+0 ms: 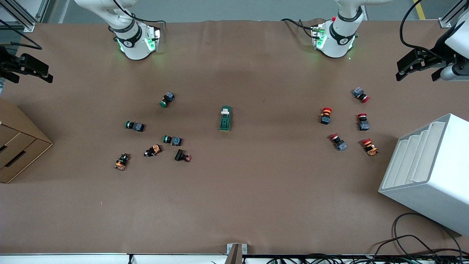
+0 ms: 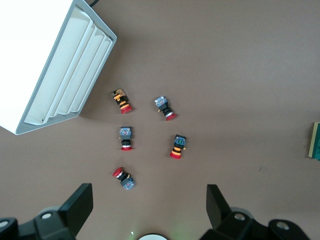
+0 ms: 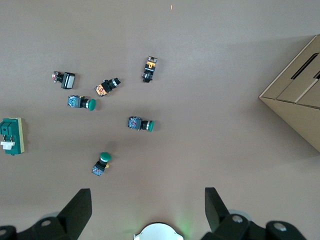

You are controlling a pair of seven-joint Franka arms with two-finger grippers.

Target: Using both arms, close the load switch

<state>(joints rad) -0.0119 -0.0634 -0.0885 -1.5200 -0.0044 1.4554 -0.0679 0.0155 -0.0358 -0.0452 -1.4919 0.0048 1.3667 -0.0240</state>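
The load switch [image 1: 225,118], a dark-green block with a cream-white lever piece at its end toward the arm bases, lies alone at the table's middle. It also shows in the right wrist view [image 3: 12,135] and at the edge of the left wrist view [image 2: 315,141]. My left gripper [image 1: 416,75] is open and empty, up in the air over the left arm's end of the table, well away from the switch; its wrist view [image 2: 150,205] shows wide-spread fingers. My right gripper [image 1: 31,77] is open and empty over the right arm's end, its fingers also spread wide in its wrist view [image 3: 147,207].
Several green and orange push buttons [image 1: 171,140] lie scattered toward the right arm's end. Several red ones [image 1: 325,115] lie toward the left arm's end. A white slotted rack [image 1: 428,172] stands at the left arm's end. A cardboard box [image 1: 18,146] stands at the right arm's end.
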